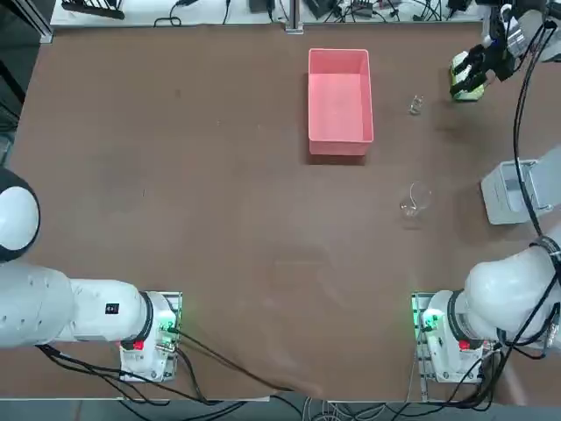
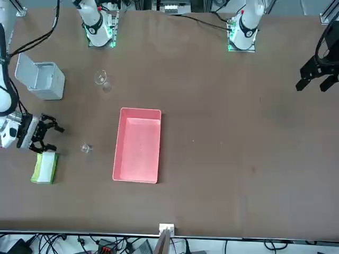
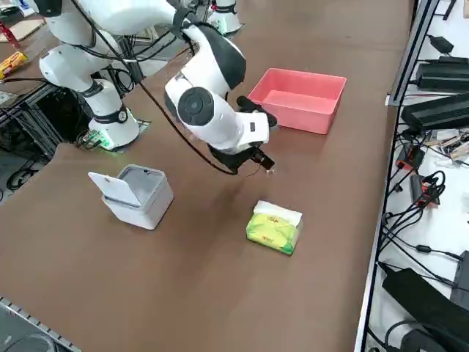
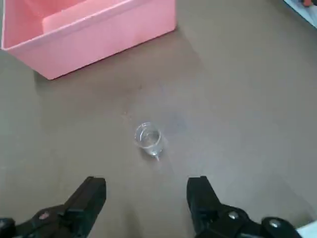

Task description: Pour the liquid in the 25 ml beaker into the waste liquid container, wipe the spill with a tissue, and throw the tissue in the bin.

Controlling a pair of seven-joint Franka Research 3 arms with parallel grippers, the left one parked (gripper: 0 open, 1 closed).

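Observation:
The 25 ml beaker (image 4: 148, 138) is a tiny clear glass, standing upright on the brown table a short way in front of my right gripper (image 4: 146, 196). The gripper is open, its black fingers (image 4: 91, 196) spread wide, well above the table and touching nothing. From above the beaker (image 1: 415, 105) stands between the gripper (image 1: 466, 74) and the waste liquid container (image 1: 340, 149), a pink low-walled tray with no visible contents. The front view shows the beaker (image 2: 86, 147) just off the fingertips of the gripper (image 2: 54, 135). No loose tissue is in view.
A green tissue pack (image 1: 466, 90) lies right beside the gripper, also seen as the pack (image 3: 275, 226) in the side view. A larger clear beaker (image 1: 414, 200) stands nearer the arm's base. A white bin (image 1: 507, 191) with its lid up sits at the table's right edge.

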